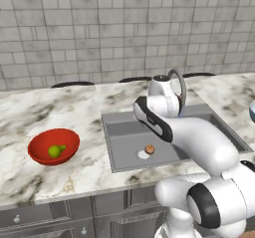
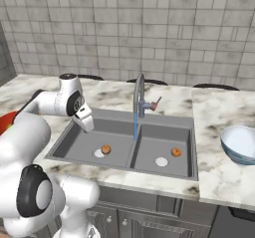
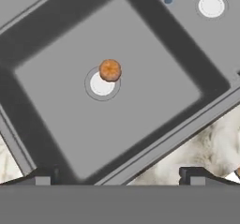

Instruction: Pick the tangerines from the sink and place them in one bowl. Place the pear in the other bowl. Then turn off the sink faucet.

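Wrist bent downward, the white arm reaches out over the grey double-basin sink (image 2: 74, 140), its claw (image 3: 119, 177) hanging above the left basin with the two dark fingertips (image 3: 43, 177) set wide apart and nothing between them.

In the hand view, a small round orange-brown tangerine (image 3: 110, 70) lies on the basin floor at about 12 o'clock from the claw, well apart from it, touching the rim of the white round drain (image 3: 101, 85) at that drain's 1 o'clock.

From the right base view comes more: a second orange-brown tangerine (image 2: 176, 152) in the right basin just beside its own drain, the tall grey gooseneck faucet (image 2: 139, 95) with a thin blue water stream (image 2: 135, 127) falling at the divider, and a pale bluish-white bowl (image 2: 239, 142) on the marble counter (image 2: 219, 112) at 3 o'clock from the sink.

From the left base view, a glossy red bowl (image 1: 42, 150) sits on the counter at 9 o'clock from the sink, holding the yellow-green pear (image 1: 55, 151).
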